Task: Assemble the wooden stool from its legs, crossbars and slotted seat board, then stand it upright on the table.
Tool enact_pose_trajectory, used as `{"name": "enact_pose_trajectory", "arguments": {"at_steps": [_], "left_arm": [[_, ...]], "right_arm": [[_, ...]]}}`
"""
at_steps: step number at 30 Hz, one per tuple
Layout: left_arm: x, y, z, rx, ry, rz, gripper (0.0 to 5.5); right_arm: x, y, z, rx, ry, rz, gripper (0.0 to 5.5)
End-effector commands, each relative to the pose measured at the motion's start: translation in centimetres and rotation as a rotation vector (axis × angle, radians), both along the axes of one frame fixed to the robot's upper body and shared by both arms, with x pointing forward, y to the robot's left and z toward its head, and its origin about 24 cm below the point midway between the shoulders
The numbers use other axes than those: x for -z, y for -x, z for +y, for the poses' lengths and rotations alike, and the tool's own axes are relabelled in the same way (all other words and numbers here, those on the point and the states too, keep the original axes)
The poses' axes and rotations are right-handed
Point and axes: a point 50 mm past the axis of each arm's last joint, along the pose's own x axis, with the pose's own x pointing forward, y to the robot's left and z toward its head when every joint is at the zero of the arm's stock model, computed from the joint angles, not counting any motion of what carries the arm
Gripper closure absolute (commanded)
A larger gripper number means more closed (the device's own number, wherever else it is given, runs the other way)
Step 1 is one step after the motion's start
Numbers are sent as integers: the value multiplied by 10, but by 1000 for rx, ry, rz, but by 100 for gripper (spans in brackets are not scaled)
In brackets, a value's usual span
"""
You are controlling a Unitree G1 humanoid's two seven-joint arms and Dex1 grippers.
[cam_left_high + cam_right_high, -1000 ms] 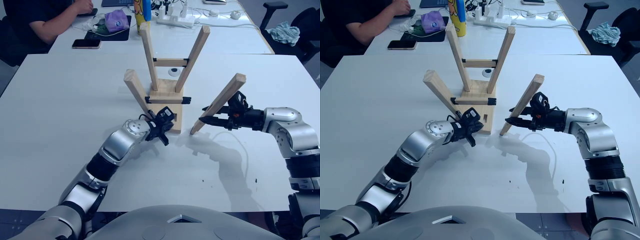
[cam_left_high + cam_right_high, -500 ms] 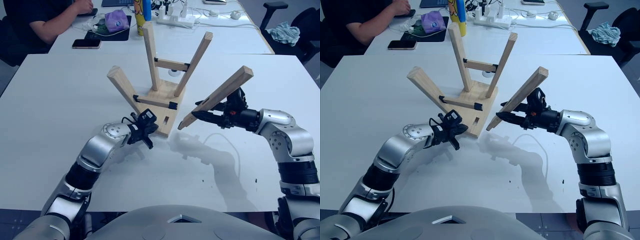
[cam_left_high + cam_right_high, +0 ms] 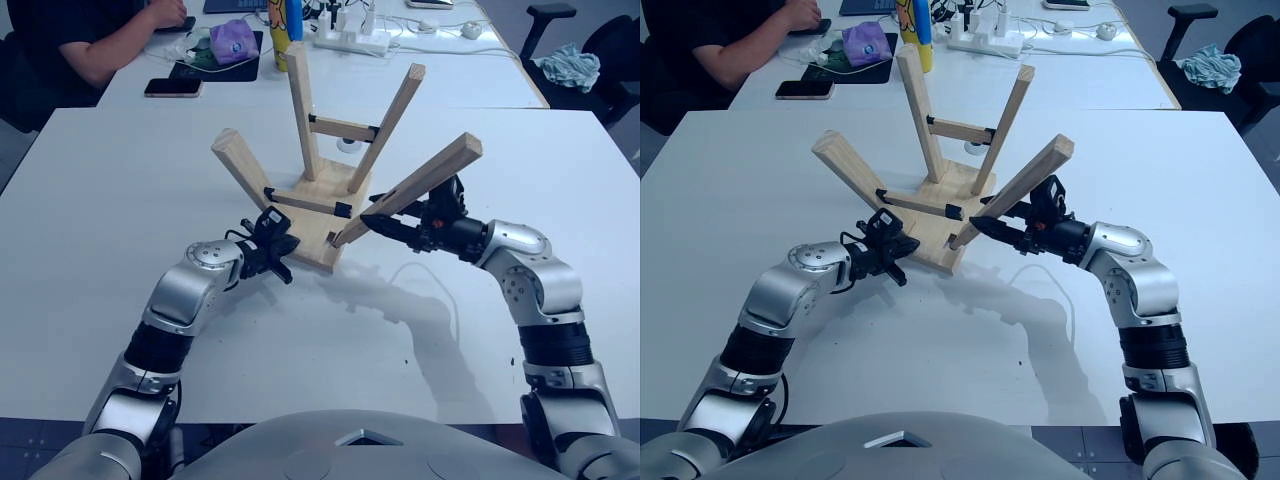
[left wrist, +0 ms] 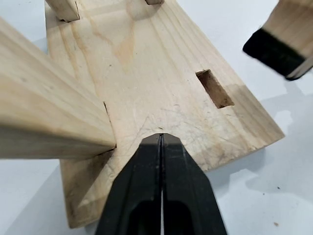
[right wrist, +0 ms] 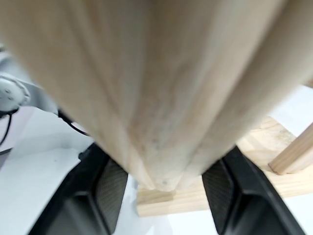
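Left wrist view: my left pincer (image 4: 160, 139) is closed, its two black fingers pressed together, with the tips against the pale wooden slotted seat board (image 4: 161, 73). They sit just beside the base of the thick wooden leg (image 4: 44, 117) fitted at that corner. One rectangular slot (image 4: 214, 88) in the board is open, with nothing in it.

From the head camera, the seat board lies underside up and flat on the white table (image 3: 120, 200), turned at an angle. Two more wooden legs (image 3: 302, 100) (image 3: 390, 115) rise from the board's far side, joined by a short wooden crossbar (image 3: 340, 128). A second crossbar with black end caps (image 3: 305, 200) runs low over the board from the corner leg toward the loose fourth leg.

My right pincer (image 3: 378, 222) is clamped on the loose fourth wooden leg (image 3: 420, 180), a finger on each side. The leg slants up and away from the board, its lower end at the board's near right corner; whether it touches the wood I cannot tell
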Motion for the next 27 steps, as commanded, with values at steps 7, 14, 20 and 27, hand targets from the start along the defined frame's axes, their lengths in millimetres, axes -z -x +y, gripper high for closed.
{"name": "enact_pose_trajectory", "arguments": {"at_steps": [7, 14, 20, 27], "left_arm": [[21, 8, 7, -27, -48, 101, 550], [23, 10, 5, -30, -40, 108, 550], [23, 10, 2, -36, -29, 110, 550], [24, 12, 1, -54, -17, 112, 550]], "right_arm": [[11, -7, 7, -12, 74, -51, 346], [12, -12, 10, -40, 159, -92, 346], [17, -11, 16, -103, 219, -67, 346], [23, -4, 23, -193, 294, -3, 346]]}}
